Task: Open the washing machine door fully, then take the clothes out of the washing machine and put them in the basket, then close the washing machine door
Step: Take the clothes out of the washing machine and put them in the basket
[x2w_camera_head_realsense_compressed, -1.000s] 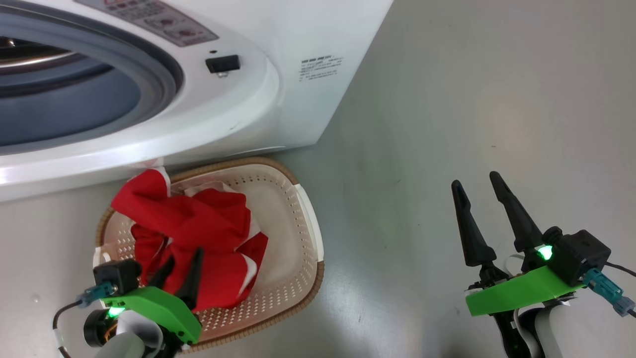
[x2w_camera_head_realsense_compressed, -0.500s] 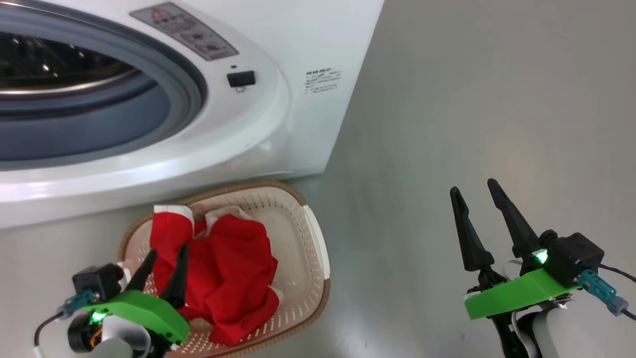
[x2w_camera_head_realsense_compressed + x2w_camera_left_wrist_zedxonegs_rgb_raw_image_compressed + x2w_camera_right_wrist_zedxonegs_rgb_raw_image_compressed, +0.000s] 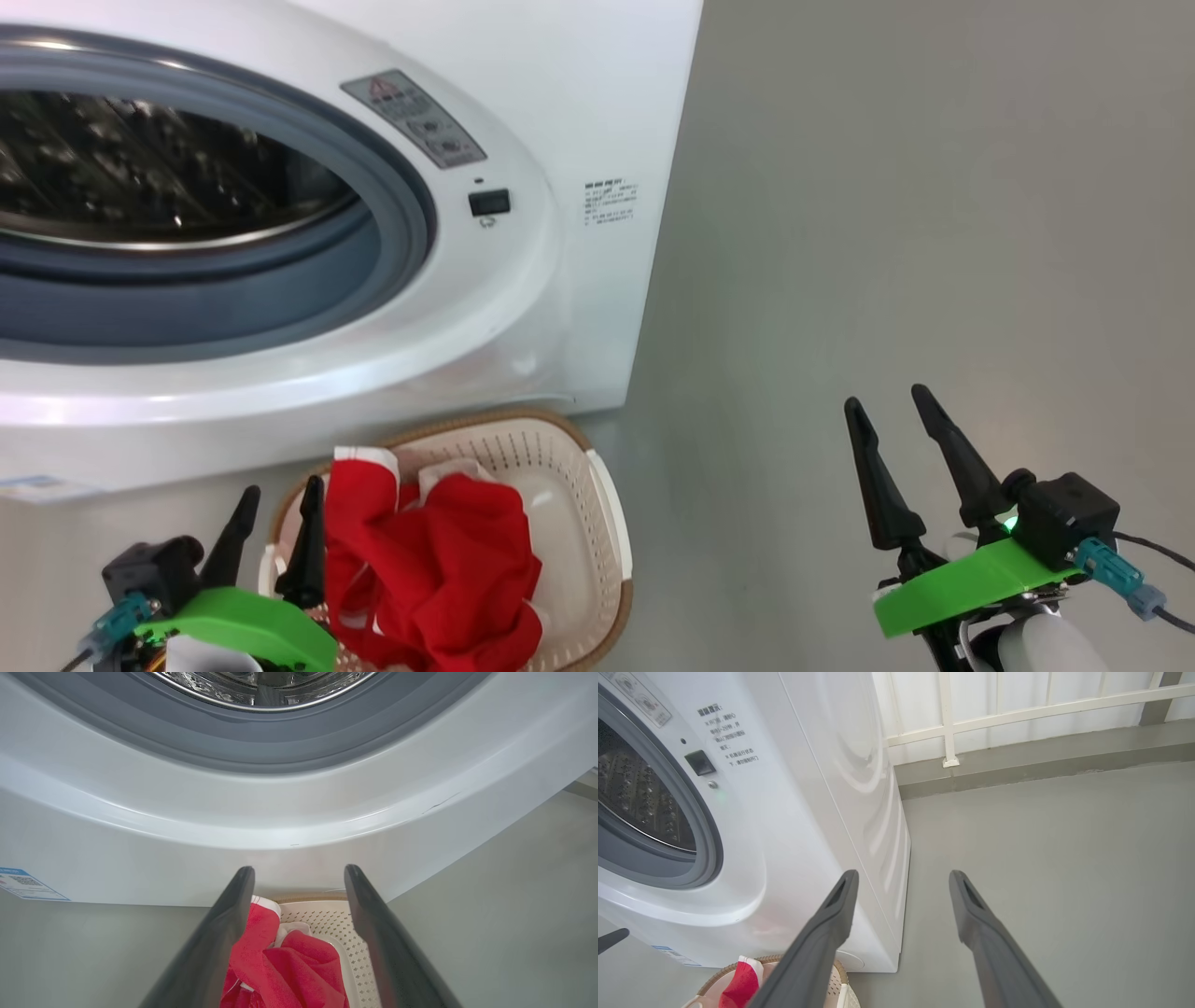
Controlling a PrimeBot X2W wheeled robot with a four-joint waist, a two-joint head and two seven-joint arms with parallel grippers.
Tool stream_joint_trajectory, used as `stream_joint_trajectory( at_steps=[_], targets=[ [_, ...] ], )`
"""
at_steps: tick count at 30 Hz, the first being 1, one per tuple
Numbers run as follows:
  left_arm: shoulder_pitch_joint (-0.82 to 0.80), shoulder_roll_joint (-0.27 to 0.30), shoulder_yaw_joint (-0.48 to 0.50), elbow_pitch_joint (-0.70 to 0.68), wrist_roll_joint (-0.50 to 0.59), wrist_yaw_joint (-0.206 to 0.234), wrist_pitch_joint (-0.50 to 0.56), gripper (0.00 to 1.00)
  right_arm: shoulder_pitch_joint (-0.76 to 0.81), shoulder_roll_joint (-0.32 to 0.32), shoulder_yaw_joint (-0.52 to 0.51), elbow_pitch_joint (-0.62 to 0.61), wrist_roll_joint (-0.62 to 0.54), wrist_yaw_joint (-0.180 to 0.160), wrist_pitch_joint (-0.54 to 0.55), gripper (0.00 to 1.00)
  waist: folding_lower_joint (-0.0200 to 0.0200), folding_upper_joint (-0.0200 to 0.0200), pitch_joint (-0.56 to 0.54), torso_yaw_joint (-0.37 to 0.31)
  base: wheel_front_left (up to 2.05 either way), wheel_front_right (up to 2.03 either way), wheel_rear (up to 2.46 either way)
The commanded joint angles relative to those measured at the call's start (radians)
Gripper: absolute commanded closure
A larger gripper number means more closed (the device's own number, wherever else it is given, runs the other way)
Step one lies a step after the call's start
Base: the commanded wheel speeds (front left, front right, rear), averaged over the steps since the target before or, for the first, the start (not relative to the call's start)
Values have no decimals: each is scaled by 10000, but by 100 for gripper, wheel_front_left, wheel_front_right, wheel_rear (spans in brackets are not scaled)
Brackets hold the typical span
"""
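Note:
The white washing machine (image 3: 523, 308) stands with its drum mouth uncovered, showing the grey rubber ring (image 3: 392, 233) and the steel drum (image 3: 261, 686). The washing machine door is out of view. Red clothes (image 3: 439, 579) with white trim lie heaped in the cream basket (image 3: 602, 523) on the floor in front of the machine. My left gripper (image 3: 283, 487) is open and empty at the basket's left edge, beside the clothes (image 3: 289, 966). My right gripper (image 3: 885, 399) hangs open and empty over bare floor, well right of the basket.
Grey floor (image 3: 887, 233) stretches to the right of the machine. A white railing (image 3: 948, 728) on a low kerb runs behind it. The machine's front (image 3: 280, 812) overhangs the basket's far rim (image 3: 303, 897). A blue sticker (image 3: 25, 884) marks its lower left.
My left gripper opened and let go of the red clothes, which now rest in the basket, then drew back to their left. The camera tilted up. The right arm rose a little.

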Motion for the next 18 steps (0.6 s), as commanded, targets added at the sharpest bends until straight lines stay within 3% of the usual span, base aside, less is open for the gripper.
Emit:
stream_joint_trajectory(
  at_steps=[1,18],
  targets=[
    [240,153,491,-400,222,-54,-51,0,131,-70,253,-166,50,65,-65,0,0,0,-562,16,0,0,0],
    [1793,-209,1478,-2834,1280,-54,-51,0,1181,-70,-99,37,-144,65,-65,0,0,0,-2183,157,0,0,0]
  ],
)
